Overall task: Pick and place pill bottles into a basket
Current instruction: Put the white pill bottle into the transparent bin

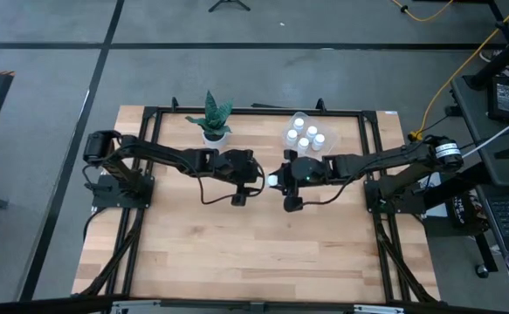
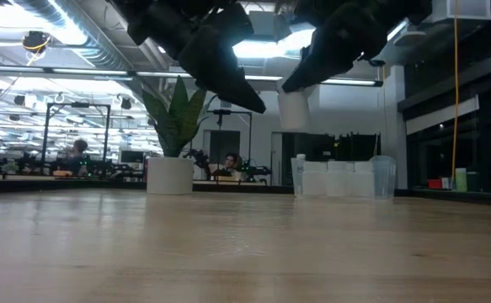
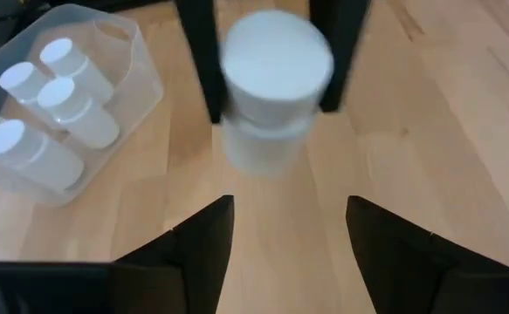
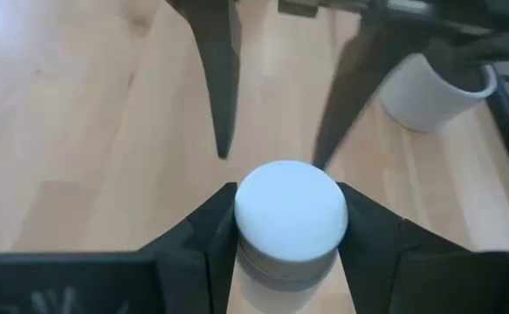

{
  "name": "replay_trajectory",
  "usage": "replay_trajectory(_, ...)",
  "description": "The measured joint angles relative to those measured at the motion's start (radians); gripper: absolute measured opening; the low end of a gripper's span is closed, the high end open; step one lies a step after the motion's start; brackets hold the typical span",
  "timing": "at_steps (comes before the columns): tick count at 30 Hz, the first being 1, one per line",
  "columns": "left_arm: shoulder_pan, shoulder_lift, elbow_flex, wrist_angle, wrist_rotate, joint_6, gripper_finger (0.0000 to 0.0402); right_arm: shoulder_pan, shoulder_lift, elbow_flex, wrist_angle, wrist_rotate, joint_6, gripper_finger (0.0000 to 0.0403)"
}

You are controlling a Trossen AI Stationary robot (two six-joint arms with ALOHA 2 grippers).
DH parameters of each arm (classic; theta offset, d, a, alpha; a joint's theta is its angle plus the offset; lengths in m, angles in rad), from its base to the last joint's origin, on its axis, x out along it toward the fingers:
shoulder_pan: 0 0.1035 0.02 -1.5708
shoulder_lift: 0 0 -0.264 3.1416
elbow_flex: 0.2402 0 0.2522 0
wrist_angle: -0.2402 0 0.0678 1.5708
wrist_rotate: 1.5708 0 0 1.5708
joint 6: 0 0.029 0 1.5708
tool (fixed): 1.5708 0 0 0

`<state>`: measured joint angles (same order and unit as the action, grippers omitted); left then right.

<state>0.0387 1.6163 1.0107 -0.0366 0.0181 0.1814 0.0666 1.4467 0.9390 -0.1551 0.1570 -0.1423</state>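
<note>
Bottle (image 4: 291,220) clamped in right gripper (image 1: 274,180) jaws, lifted clear of surface (image 1: 237,253), near basket (image 1: 299,121) for drop-in. Left gripper (image 1: 258,180) jaws apart, facing bottle, empty.

You had the high view looking straight down on the whole table (image 1: 237,244), the low view level across it. Each wrist camera sat close, facing the other arm; both shared the bottle (image 3: 276,61) centre frame.
</note>
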Motion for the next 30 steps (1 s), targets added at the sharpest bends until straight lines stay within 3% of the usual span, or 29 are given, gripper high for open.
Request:
replay_trajectory(8,0.013,-0.006,-0.043,0.026,0.000,0.088,0.0131,-0.050,-0.004,-0.004,-0.046,0.037,-0.012,0.0155)
replay_trajectory(16,0.024,-0.006,-0.124,0.095,0.011,0.037,0.0012,-0.079,-0.005,-0.092,0.110,0.037,0.059,0.0155)
replay_trajectory(21,0.015,-0.006,-0.139,0.210,0.068,0.027,0.0002,-0.078,-0.005,-0.108,0.142,0.085,0.094,0.0155)
replay_trajectory(30,-0.005,-0.070,-0.140,0.228,0.128,0.119,0.0002,-0.089,-0.005,-0.108,0.150,0.136,0.135,0.0155)
